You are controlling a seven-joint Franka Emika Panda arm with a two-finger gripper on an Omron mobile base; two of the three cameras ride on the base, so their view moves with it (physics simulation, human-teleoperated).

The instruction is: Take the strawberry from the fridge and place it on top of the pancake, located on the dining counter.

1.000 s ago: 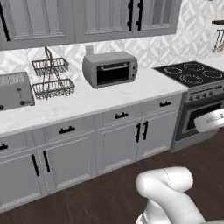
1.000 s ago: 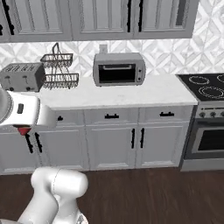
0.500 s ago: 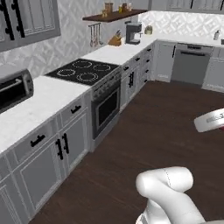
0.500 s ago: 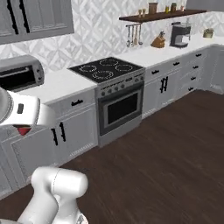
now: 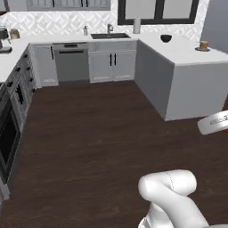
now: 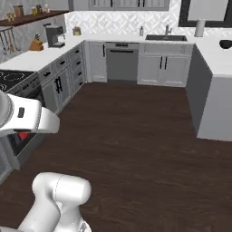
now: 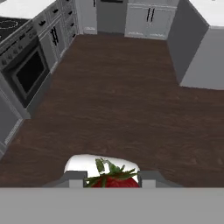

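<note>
A red strawberry point(image 7: 113, 179) with green leaves sits between my gripper's point(image 7: 109, 179) two dark fingertips point(image 7: 74, 178), which are shut on it. From the right base view, a bit of red strawberry point(image 6: 23, 135) shows under my white hand at the left edge. The pancake point(image 5: 203, 45) is a small golden stack on the far right of the white dining counter point(image 5: 182, 53), well ahead of the hand. That dining counter point(image 6: 217, 61) also stands at the right of the right base view and at the top right of the hand view point(image 7: 210, 13). The fridge is out of view.
Dark wood floor point(image 5: 98, 129) stretches between me and the island. A black bowl point(image 5: 166, 38) sits on the counter's far end. The sink point(image 5: 109, 35) and dishwasher point(image 5: 71, 62) line the back wall. The stove with its oven point(image 7: 28, 72) is on the left.
The whole picture has swung: the camera turned from the wall counter with toaster oven, past the stove, to the sink corner and island. The strawberry stays in the gripper.
</note>
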